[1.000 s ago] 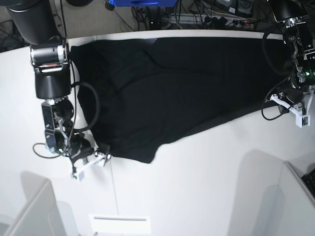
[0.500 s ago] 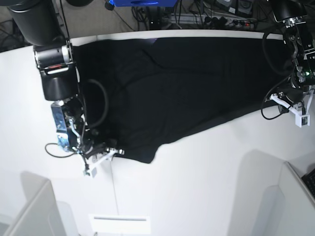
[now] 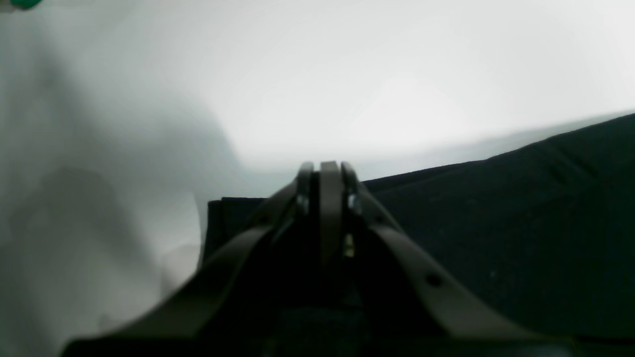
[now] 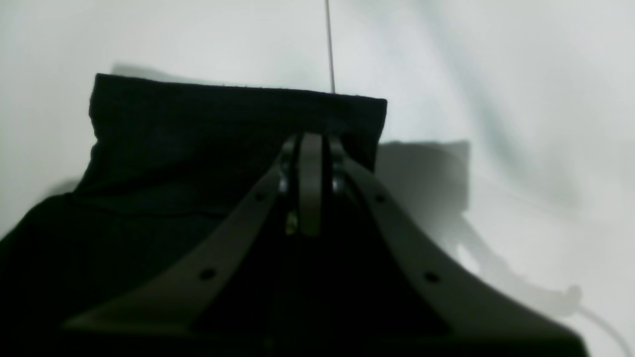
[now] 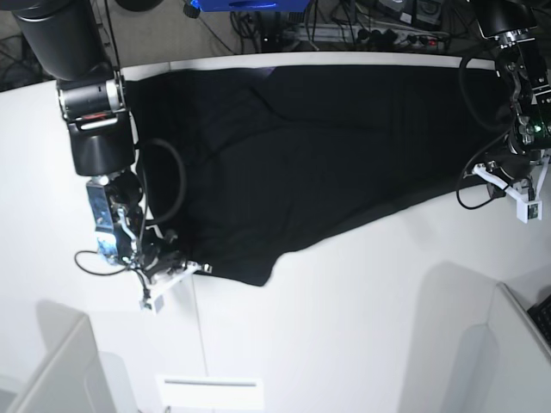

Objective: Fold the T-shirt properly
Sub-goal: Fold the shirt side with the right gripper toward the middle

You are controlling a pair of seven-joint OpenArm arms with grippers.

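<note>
On the near side of the white counter [image 5: 344, 327], the right gripper [image 5: 191, 269] has its jaws together, pinched on the T-shirt [image 5: 310, 146] at its near hem corner, where the cloth stands up in a small fold. The black T-shirt is partly held up off the counter. At its other end, the left gripper [image 5: 508, 176] has its jaws clamped on the T-shirt's edge.

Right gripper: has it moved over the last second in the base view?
Yes. The right gripper slid toward the T-shirt along the table, reaching its near corner and shutting.
</note>
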